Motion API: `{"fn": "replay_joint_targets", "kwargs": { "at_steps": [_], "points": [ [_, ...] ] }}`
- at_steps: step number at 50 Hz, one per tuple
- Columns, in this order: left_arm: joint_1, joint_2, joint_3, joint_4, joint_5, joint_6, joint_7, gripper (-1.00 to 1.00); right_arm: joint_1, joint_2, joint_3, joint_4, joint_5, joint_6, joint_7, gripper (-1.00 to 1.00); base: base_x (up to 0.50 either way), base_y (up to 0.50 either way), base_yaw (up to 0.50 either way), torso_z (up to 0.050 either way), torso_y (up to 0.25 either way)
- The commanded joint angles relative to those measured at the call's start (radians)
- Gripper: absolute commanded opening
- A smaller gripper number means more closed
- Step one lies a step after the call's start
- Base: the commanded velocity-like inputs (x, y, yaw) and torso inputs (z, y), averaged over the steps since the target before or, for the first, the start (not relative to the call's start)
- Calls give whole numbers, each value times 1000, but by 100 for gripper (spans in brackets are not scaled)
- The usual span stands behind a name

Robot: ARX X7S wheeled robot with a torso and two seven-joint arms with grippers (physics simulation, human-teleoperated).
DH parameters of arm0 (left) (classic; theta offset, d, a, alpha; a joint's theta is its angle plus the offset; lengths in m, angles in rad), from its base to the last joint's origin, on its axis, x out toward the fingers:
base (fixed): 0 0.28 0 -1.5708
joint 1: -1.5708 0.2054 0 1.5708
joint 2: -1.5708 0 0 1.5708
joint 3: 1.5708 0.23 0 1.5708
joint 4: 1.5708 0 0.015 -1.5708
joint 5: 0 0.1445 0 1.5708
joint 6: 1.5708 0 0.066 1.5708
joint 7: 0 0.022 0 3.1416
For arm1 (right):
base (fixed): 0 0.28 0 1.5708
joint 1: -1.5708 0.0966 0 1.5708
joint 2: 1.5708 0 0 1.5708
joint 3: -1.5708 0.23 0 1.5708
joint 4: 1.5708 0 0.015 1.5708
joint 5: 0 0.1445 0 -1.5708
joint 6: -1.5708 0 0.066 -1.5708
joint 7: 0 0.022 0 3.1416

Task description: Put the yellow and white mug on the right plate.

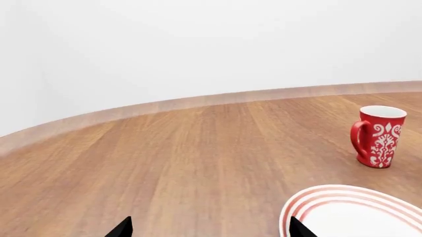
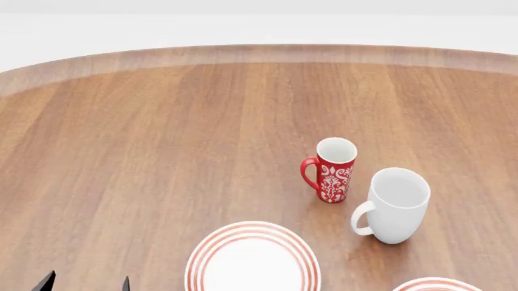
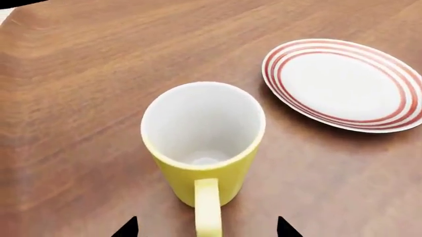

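Note:
The yellow and white mug appears only in the right wrist view. It stands upright on the wooden table, with its yellow handle pointing back between my fingertips. My right gripper is open, one fingertip on each side of the handle and not touching it. A red-ringed white plate lies past the mug; I cannot tell which plate it is. In the head view, only the far rim of the right plate shows at the bottom edge. My left gripper is open and empty over bare wood.
A tall red patterned mug and a plain white mug stand side by side at mid-right of the table. The left plate lies in front of them, next to one left fingertip. The table's curved edge runs along the back.

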Motion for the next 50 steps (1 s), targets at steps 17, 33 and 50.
{"fn": "replay_joint_targets", "kwargs": {
  "at_steps": [17, 33, 50],
  "points": [
    [0, 10, -14, -1, 7, 8, 15, 100, 45, -43, 3, 71, -26, -6, -28, 100, 0, 0, 0, 0, 0],
    [0, 3, -9, 3, 0, 8, 9, 100, 80, -61, -20, 109, -46, -7, -35, -100, 0, 0, 0, 0, 0],
    [-2, -1, 0, 2, -4, 10, 3, 100, 82, -62, -25, 119, -49, -20, -34, -100, 0, 0, 0, 0, 0]
  ]
}}
